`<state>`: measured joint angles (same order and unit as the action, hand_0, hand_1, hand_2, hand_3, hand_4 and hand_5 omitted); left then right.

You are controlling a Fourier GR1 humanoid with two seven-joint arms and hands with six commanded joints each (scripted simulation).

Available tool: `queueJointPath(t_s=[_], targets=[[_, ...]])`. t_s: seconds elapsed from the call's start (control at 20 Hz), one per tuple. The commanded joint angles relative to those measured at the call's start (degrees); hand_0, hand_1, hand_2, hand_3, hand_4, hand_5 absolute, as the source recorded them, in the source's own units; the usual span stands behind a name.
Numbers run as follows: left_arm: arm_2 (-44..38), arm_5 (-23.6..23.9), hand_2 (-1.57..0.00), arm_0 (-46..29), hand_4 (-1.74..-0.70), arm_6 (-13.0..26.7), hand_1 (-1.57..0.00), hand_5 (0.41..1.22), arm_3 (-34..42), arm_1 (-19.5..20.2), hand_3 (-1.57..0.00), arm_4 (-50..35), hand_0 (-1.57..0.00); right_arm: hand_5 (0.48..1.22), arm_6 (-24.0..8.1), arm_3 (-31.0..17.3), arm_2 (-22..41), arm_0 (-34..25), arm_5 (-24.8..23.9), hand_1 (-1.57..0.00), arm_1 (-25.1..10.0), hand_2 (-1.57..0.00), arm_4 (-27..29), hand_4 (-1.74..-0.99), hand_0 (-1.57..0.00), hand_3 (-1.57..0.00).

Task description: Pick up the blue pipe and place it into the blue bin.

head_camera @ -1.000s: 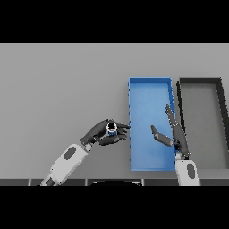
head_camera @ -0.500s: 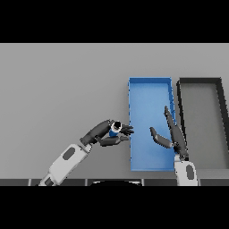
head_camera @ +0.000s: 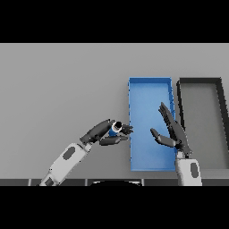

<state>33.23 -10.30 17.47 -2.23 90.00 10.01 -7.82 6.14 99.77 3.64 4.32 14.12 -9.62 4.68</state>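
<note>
My left hand (head_camera: 102, 132) is curled round the blue pipe (head_camera: 115, 128), a short blue tube with a pale open end, and holds it just left of the blue bin (head_camera: 150, 91). The fingertips reach the bin's left wall. The blue bin is a long rectangular tray with nothing lying in it. My right hand (head_camera: 172, 132) hovers over the bin's right half with its fingers straight and spread, holding nothing.
A dark grey bin (head_camera: 200, 82) of the same shape stands directly right of the blue bin. The grey table (head_camera: 62, 85) stretches to the left and back.
My left hand has carried the blue pipe rightward, closer to the blue bin's left wall. The right hand has shifted slightly over the bin.
</note>
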Motion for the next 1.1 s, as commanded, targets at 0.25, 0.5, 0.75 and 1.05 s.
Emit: queueJointPath(t_s=[0.25, 0.5, 0.75, 1.05], targets=[[-0.3, -0.3, -1.57, 0.0, -1.73, 0.3, -1.57, 1.221, -1.1, -1.2, -1.44, 1.4, -1.57, 0.518, -11.2, 9.4, 2.2, -6.4, 9.8, 0.0, -8.6, 0.0, 11.0, -1.274, 0.0, 0.0], [-0.3, -0.4, -1.57, -0.1, -1.73, 1.0, -1.57, 1.221, -0.2, -2.0, -1.44, 2.6, -1.57, 0.522, -18.0, 12.8, 6.8, -14.0, 13.4, 0.0, -10.5, 0.0, 15.4, -1.297, 0.0, 0.0], [-1.2, -1.8, -1.57, -0.4, -1.73, 0.1, -1.57, 1.221, -0.6, -2.1, -1.44, 2.6, -1.57, 0.532, -21.3, 11.7, 10.8, -22.3, 16.4, 0.0, -10.1, 0.0, 15.8, -1.304, 0.0, 0.0], [-2.4, -4.0, -1.57, 0.1, -1.73, -0.9, -1.57, 1.221, -2.0, -3.1, -1.49, 1.8, -1.57, 0.532, -23.3, 7.2, 14.8, -28.7, 18.9, 0.0, -6.0, 0.0, 15.2, -1.241, 0.0, 0.0]])
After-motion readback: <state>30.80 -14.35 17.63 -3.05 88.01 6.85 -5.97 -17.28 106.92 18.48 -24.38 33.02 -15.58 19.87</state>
